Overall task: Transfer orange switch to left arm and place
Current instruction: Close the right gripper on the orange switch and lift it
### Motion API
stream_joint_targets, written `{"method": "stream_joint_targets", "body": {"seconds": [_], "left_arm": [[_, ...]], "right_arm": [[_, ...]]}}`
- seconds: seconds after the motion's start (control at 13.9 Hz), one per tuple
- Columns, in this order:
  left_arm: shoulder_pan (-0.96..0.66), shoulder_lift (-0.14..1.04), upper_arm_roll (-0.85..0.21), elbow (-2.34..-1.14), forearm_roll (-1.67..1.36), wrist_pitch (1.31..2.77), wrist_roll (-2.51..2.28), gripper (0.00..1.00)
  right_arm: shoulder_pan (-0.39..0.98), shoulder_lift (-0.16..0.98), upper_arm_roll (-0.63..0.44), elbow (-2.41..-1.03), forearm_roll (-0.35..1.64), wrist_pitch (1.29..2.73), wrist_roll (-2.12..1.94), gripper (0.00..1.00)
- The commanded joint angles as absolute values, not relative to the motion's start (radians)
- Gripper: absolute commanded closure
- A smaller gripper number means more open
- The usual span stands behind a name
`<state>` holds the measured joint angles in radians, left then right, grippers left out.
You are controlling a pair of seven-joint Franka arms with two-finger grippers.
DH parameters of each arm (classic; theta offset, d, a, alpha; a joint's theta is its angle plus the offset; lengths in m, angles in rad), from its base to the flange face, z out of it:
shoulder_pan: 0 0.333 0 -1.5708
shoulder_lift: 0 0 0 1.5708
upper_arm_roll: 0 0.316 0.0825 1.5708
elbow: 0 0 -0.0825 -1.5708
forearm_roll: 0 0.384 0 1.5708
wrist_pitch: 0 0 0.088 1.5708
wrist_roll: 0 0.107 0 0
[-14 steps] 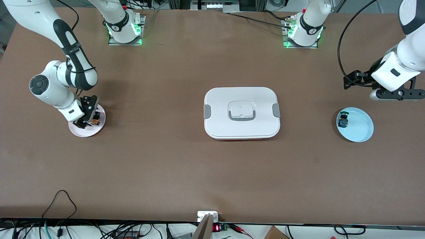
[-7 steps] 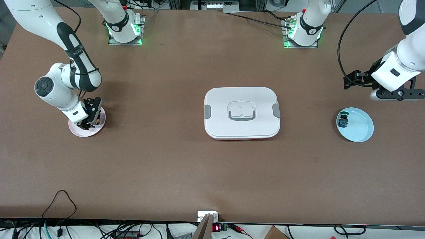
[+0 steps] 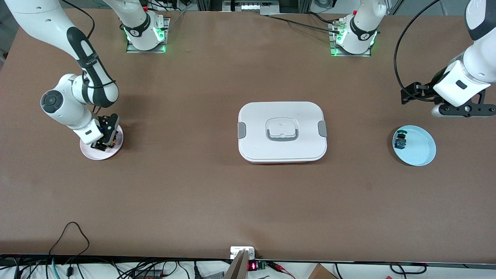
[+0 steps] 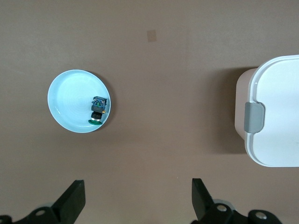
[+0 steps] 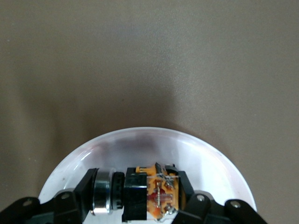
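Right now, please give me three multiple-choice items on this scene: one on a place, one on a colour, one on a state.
1. The orange switch lies on:
A. the pink plate
B. the white box
C. the bare table

2. The plate with the blue-green switch is:
A. red
B. light blue
C. black

3. The left gripper is:
A. shut on a switch
B. open, holding nothing
C. resting on the box

Key: 1 A, the right gripper has its fingers either side of the switch on that plate; 2 B, by its colour; 3 B, fingers wide apart over bare table.
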<state>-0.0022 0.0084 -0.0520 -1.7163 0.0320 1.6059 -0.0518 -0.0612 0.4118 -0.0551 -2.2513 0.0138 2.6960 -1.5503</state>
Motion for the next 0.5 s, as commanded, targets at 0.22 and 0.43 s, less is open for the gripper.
{"method": "stream_joint_targets", "body": {"seconds": [0.22,0.43], "left_arm": [[0.002,0.015,-0.054,-1.692,0.023,1.588,-0.055,0.00],[0.002,0.015,-0.054,-1.692,0.023,1.586,-0.055,0.00]], "right_arm": [[-0.066,0.295,0.027,-2.147,0.026,2.376,-1.568,1.00],[-0.066,0.285,0.095,-1.995,0.154,2.115,-1.581,1.00]]}}
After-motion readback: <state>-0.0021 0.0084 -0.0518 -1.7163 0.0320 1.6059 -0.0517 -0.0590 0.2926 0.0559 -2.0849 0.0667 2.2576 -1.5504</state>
